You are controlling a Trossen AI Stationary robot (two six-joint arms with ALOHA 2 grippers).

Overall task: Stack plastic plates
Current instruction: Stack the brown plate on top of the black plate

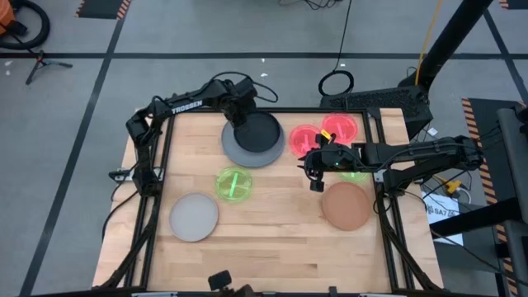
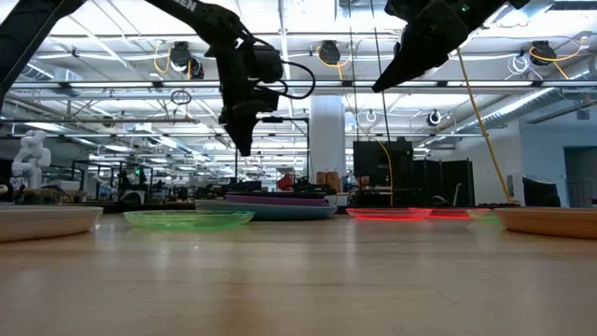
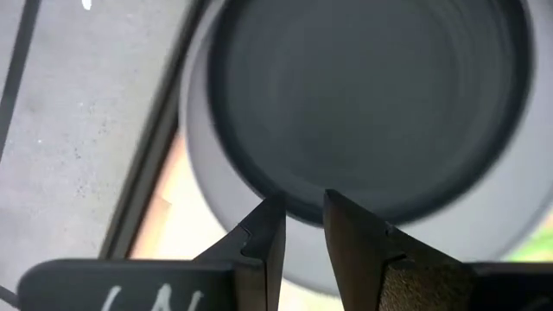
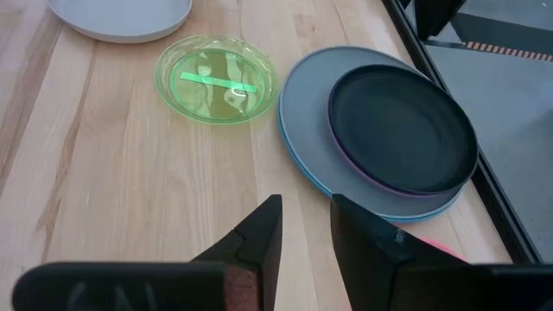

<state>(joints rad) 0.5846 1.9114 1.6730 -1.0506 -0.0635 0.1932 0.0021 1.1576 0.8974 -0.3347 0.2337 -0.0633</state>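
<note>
A stack of plates (image 1: 252,139) stands at the table's far middle: a black plate (image 4: 402,130) on top, a purple rim under it, then large grey (image 4: 302,104) and blue ones. My left gripper (image 1: 242,115) hangs above the black plate's left rim, slightly open and touching nothing; in the low view it (image 2: 244,140) is clear of the stack (image 2: 280,201). My right gripper (image 1: 316,180) is raised (image 2: 401,75) right of the stack, narrowly open and empty. Lying loose are a green plate (image 1: 233,183), two pink-red plates (image 1: 305,140) (image 1: 340,126), a brown plate (image 1: 346,205) and a pale grey plate (image 1: 194,216).
A second green plate (image 1: 353,171) lies partly hidden under my right arm. The table's black frame rail (image 1: 272,111) runs close behind the stack. Bare wood lies along the near edge (image 1: 272,256) and between the green and brown plates.
</note>
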